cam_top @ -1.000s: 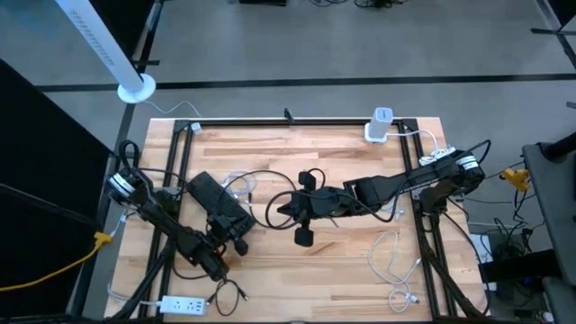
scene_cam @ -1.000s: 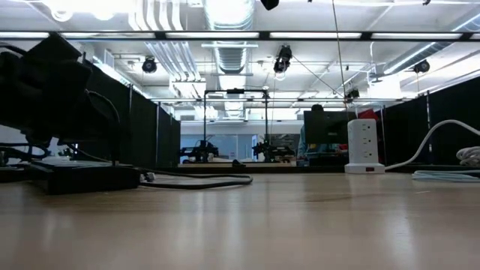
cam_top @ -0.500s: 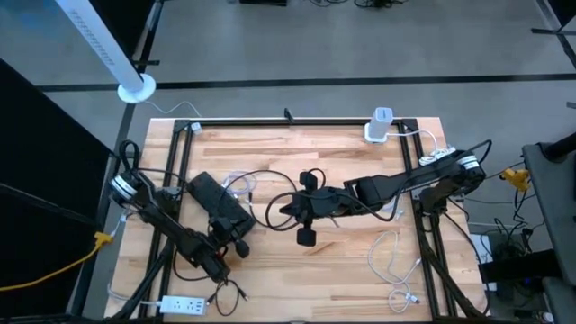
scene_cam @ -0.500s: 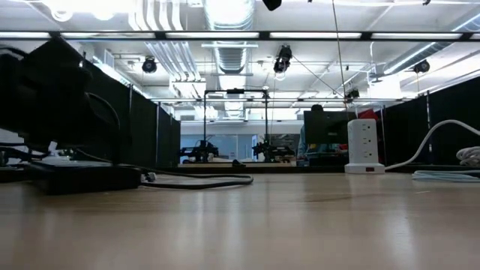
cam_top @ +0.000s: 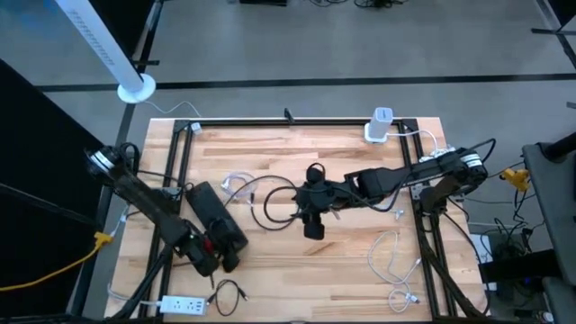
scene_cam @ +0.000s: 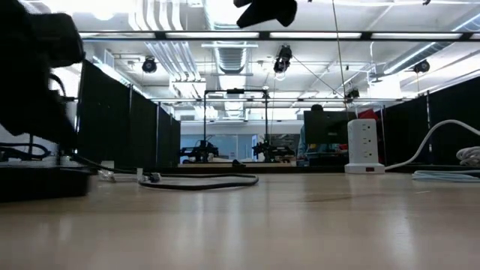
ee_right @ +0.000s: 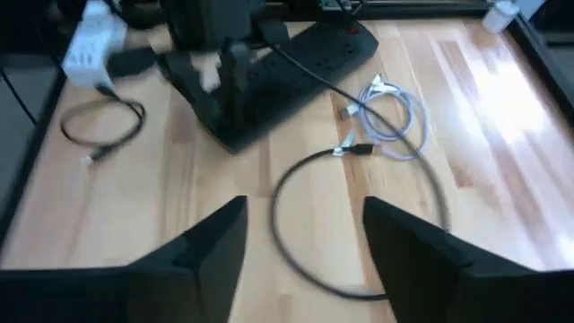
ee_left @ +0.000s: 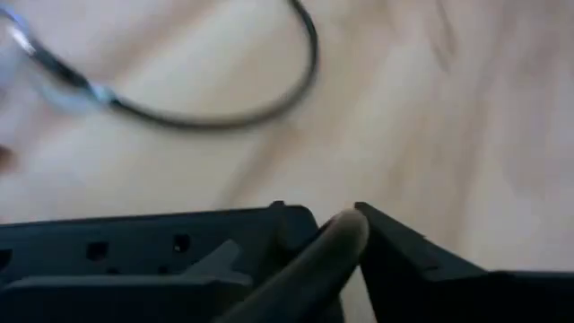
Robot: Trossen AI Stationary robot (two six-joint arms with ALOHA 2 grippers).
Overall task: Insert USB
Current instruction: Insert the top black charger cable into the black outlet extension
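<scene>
Now hangs mid-table with right gripper (cam_top: 312, 225) newly sprung apart and empty over the black USB cable (ee_right: 274, 205), hauls the power strip (cam_top: 216, 220) left and nearer with left gripper (cam_top: 209, 252), grip unreadable, so insertion remains undone.

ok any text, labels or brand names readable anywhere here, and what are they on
None can be read.
White power tower: markings on its face, too small to read.
Black power strip: no legible print.
White power strip: no legible print.
Black cable and white cable: no labels seen.
</scene>
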